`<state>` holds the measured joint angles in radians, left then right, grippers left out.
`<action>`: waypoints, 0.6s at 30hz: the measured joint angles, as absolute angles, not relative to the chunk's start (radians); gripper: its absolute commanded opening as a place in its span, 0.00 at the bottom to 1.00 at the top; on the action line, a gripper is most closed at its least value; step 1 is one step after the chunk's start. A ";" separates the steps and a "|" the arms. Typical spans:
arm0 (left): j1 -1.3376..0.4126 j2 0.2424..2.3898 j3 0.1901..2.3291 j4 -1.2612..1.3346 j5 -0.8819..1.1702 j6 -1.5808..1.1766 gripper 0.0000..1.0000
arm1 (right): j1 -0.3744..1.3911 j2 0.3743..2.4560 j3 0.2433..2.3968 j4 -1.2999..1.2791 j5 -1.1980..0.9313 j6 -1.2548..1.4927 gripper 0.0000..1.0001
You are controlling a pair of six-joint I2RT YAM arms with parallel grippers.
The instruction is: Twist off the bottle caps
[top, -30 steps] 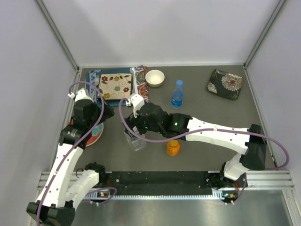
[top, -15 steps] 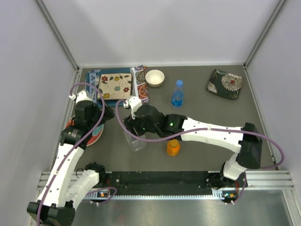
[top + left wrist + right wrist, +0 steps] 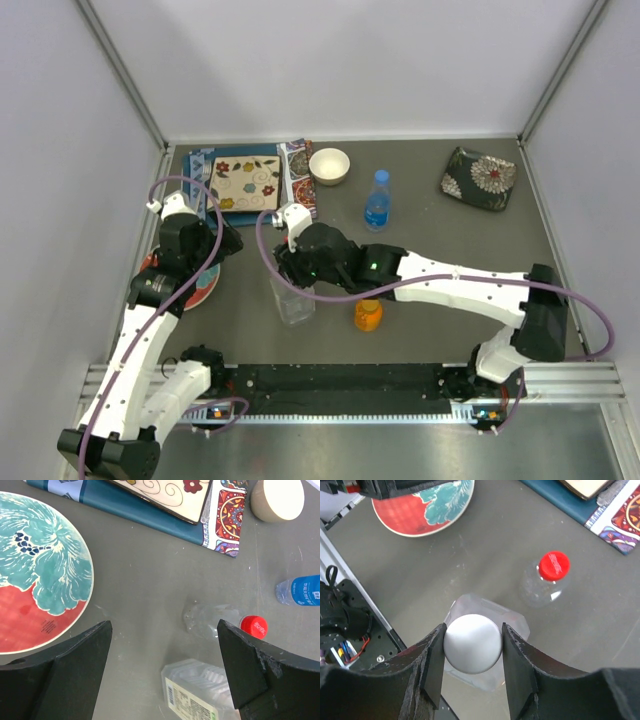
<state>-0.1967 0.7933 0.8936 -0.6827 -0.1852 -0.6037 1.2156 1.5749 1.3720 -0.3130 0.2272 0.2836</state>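
On the bench (image 3: 450, 270), the wide clear bottle (image 3: 293, 302) stood upright near the front. The left hand (image 3: 164, 630) hung open, holding nothing. The right hand (image 3: 472, 632) pinched the white cap (image 3: 472, 645). A clean twist probably needed the bottle braced against spinning.

White bowl (image 3: 329, 165) beside patterned cloth (image 3: 297, 158) w/ tile (image 3: 245, 182); pouch (image 3: 480, 178) back-right, plate (image 3: 40, 570) left.

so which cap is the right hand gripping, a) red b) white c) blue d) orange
b: in the right wrist view the right hand clamps the white cap from both sides, while the red cap stands apart, untouched.
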 measured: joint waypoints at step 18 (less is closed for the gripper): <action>-0.231 0.789 0.921 -0.544 0.015 -0.616 0.98 | 1.193 1.158 1.505 -0.638 0.390 0.357 0.00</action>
